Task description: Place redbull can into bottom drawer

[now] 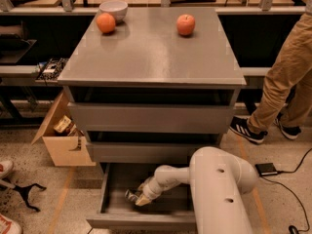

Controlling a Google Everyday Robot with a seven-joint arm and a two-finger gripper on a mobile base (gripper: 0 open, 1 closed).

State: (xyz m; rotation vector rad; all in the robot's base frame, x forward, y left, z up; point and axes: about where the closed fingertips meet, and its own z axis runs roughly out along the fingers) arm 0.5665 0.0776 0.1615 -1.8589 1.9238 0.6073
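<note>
Standing here, I can read no word or number on anything. The redbull can (130, 195) shows only dark smudges on its silver side, none of them legible. The gripper (140, 199) is down inside the open bottom drawer (104, 199), right at the can, and its pale casing bears no lettering I can make out.

Lab, workbenches (209, 0), cardboard box (62, 149), claw (138, 199) in drawer (141, 222)
</note>
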